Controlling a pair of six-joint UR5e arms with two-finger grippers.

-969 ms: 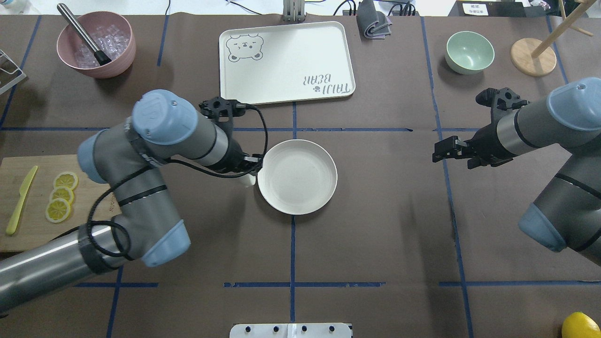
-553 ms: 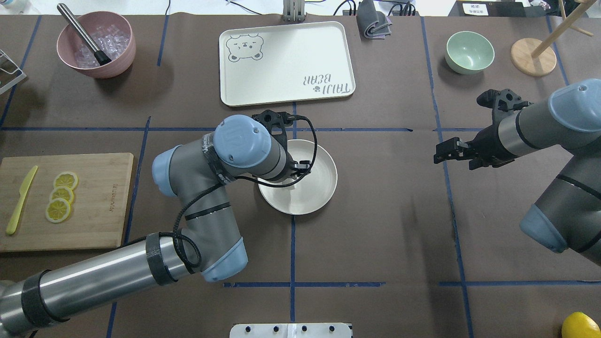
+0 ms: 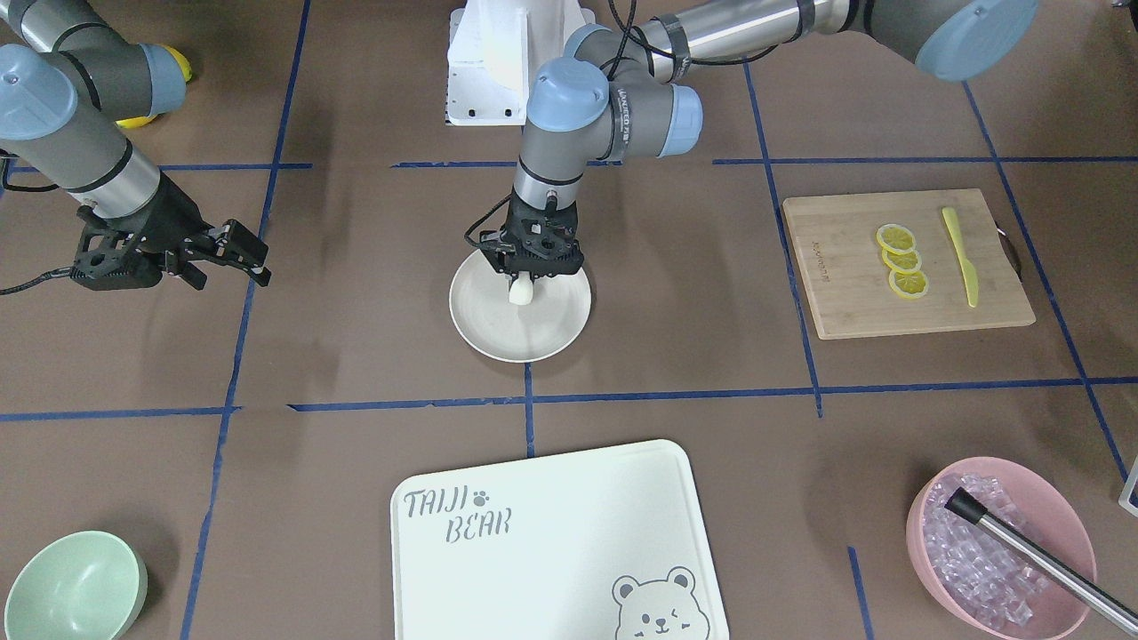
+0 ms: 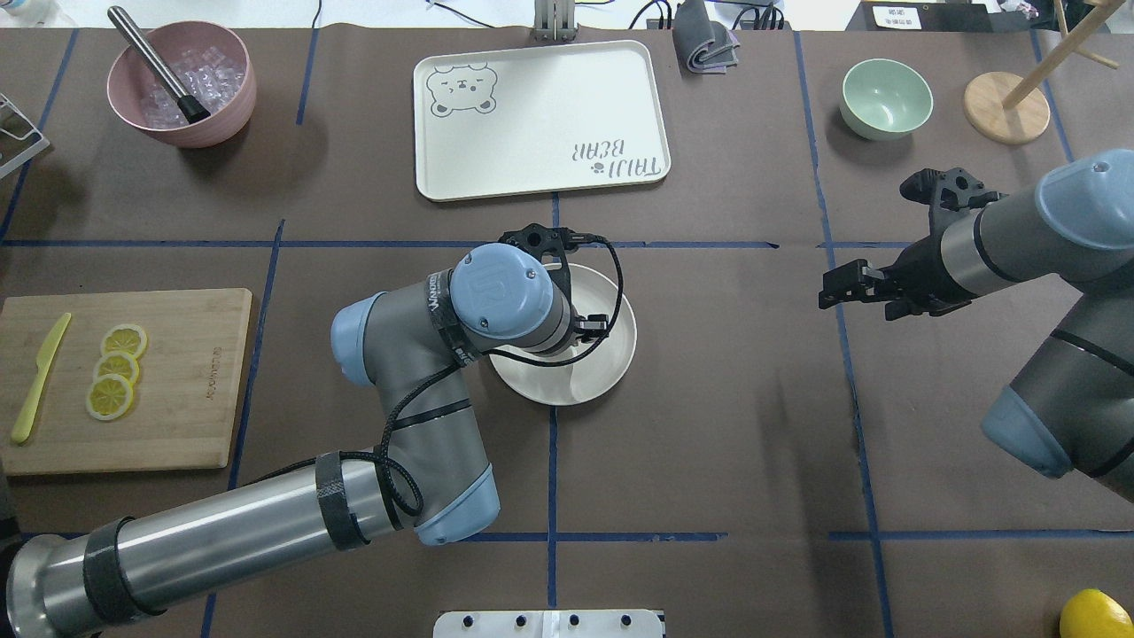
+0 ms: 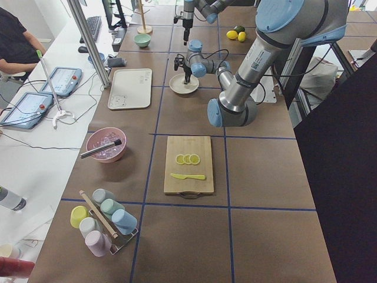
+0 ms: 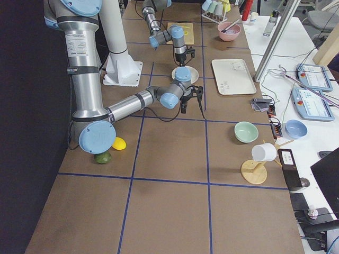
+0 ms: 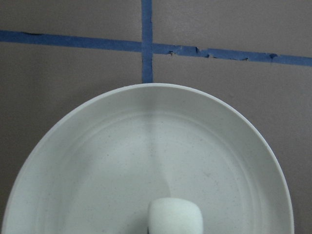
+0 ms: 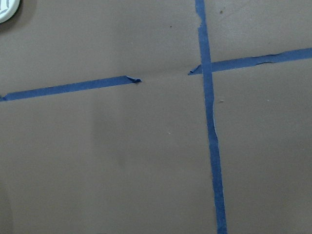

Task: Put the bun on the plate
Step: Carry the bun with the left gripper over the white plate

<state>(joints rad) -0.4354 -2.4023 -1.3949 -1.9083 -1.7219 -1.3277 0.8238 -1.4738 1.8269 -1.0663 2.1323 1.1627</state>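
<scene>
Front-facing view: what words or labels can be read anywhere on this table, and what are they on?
"TAIJI BEAR": on the tray, printed beside a bear's face.
Small mark on the cutting board: too small to read.
Lettering on the left arm, at its joint: blurred, not readable.
White label at the table's far edge, overhead view: too small to read.

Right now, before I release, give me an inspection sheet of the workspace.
Surface: brown paper cover with a blue tape grid.
Job's things: bun held over the plate, inside its rim; contact cannot be told.
Clutter: bear tray, pink ice bowl, green bowl, cutting board with lemon slices, all apart from the plate.
Grippers: left gripper shut on the bun; right gripper open, empty.
Cables: black cable looped along the left arm.
Surroundings: a person seated at the side bench.
</scene>
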